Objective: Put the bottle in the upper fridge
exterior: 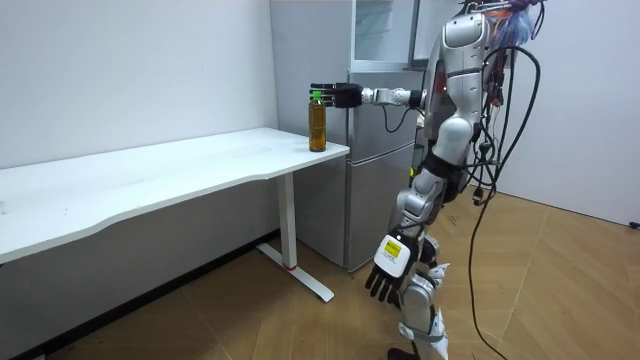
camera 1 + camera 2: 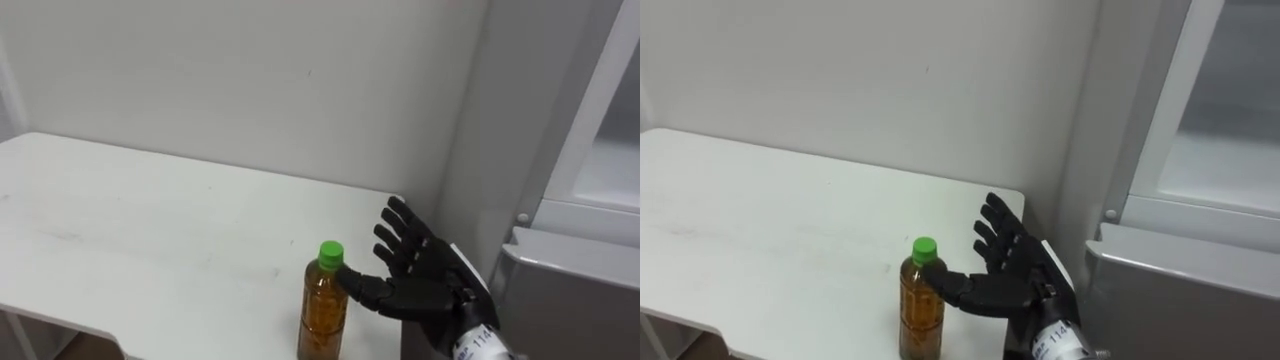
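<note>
- A plain white wall (image 2: 250, 80) backs the scene, and a light wooden floor (image 1: 560, 290) runs under everything in the room view.
- A long white table (image 2: 150, 220) stands along that wall, its far end just beside a tall grey fridge (image 1: 375, 180), whose upper compartment is open.
- The robot stands upright in front of the fridge, at the table's end, with one arm stretched out level over the tabletop corner.
- That arm ends in the black right hand (image 2: 425, 275). Its fingers are straight and spread, wrapped round nothing, with the palm turned toward the bottle.
- Its thumb (image 2: 360, 287) reaches to the bottle's neck; whether it touches cannot be told.
- The left hand (image 1: 388, 280) hangs low beside the leg, fingers loosely extended and holding nothing.
- A clear plastic bottle of amber-brown liquid (image 2: 324, 310) stands upright on the table near its front corner, just beside the right hand.
- A bright green screw cap (image 2: 331, 254) tops it.
</note>
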Controlling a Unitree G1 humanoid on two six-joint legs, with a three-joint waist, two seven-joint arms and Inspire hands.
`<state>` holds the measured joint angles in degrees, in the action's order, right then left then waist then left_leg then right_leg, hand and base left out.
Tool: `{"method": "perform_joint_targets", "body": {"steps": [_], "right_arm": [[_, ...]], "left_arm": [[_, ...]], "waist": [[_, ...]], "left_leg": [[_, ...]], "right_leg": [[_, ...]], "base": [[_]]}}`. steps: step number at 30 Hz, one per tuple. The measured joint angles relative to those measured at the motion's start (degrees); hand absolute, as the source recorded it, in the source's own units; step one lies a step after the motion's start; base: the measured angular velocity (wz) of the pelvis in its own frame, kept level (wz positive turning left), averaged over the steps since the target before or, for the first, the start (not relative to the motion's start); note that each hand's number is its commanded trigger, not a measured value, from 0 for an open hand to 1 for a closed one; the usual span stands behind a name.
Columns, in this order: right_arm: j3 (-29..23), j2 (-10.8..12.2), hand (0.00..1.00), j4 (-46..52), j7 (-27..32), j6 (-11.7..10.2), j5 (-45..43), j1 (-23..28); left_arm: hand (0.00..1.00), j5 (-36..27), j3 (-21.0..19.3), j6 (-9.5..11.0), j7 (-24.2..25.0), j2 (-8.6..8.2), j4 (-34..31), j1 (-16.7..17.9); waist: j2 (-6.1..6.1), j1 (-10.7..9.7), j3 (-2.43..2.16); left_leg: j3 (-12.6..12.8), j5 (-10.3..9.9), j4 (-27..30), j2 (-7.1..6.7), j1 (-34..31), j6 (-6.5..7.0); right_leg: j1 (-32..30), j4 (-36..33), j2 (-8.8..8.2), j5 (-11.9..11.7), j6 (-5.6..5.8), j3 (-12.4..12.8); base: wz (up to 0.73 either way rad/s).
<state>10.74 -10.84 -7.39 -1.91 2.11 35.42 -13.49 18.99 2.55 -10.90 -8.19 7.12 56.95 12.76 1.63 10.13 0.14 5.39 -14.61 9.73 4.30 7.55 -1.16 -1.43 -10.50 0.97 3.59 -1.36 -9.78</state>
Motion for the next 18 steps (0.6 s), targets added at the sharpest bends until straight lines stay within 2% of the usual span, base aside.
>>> {"method": "perform_joint_targets", "body": {"steps": [3, 8, 13, 18], "right_arm": [[1.12, -0.02, 0.00, -1.52, -0.17, 0.01, -0.89, -0.02], [4.34, 0.14, 0.00, -3.90, -1.04, 0.02, -5.29, -0.01], [4.45, 1.98, 0.00, -3.90, -2.03, 0.01, -8.31, -1.88], [4.63, 2.18, 0.00, -3.91, -2.61, -0.04, -8.77, -3.79]], "left_arm": [[0.00, 0.01, 0.01, 0.00, 0.27, 0.02, 0.11, 0.06], [0.00, 1.38, 0.05, 0.05, 1.45, 0.48, 0.11, -0.64], [0.00, 2.00, 0.60, 0.32, 2.18, 0.73, 0.46, -1.12], [0.00, 2.01, 0.66, 1.09, 2.76, 1.06, 0.45, -1.18]], "waist": [[0.26, 0.26, -0.06], [1.08, 0.98, 0.12], [1.44, 1.34, 0.36], [1.67, 1.43, 0.46]], "left_leg": [[-0.02, 0.00, 0.01, -0.01, -0.08, -0.01], [-0.69, 0.02, -0.12, 0.02, -0.37, -0.03], [-0.93, 0.01, -0.26, 0.03, -0.52, -0.01], [-1.15, 0.01, -0.34, 0.06, -0.65, -0.02]], "right_leg": [[-0.01, 0.14, 0.01, 0.02, -0.03, -0.01], [0.24, 0.88, 0.04, 0.01, -0.04, -0.64], [0.24, 1.01, -0.01, 0.03, 0.00, -1.12], [0.32, 1.29, 0.00, 0.04, 0.01, -1.43]], "base": [[0.00], [0.06], [0.02], [0.02]]}}
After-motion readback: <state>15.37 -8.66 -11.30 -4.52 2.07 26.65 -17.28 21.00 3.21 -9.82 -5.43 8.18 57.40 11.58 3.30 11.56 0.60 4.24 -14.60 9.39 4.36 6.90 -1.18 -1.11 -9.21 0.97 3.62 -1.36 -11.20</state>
